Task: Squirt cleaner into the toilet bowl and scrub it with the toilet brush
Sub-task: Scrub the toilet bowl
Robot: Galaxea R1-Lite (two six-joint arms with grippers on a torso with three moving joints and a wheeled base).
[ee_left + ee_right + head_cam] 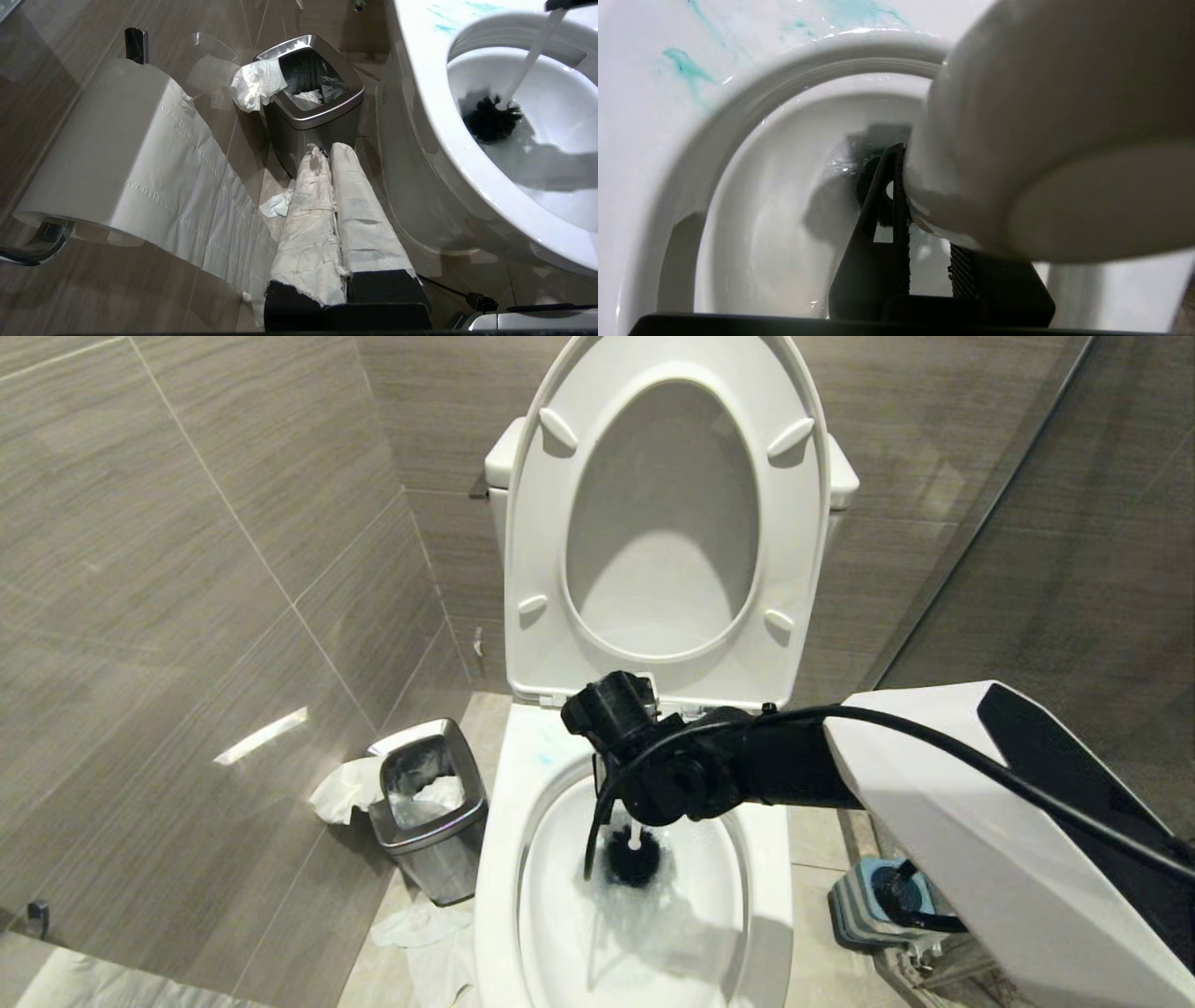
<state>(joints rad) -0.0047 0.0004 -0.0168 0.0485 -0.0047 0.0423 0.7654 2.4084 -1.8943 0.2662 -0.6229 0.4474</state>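
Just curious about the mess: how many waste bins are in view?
1. The steel bin stands on the floor at the toilet's left, tissue draped over its rim. Others may be hidden.

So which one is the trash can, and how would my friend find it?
Start at the big white toilet. On the floor to its left, by the tiled wall, stands the trash can. It's the only shiny steel box there, lined with a black bag, with crumpled white tissue spilling over its edge.
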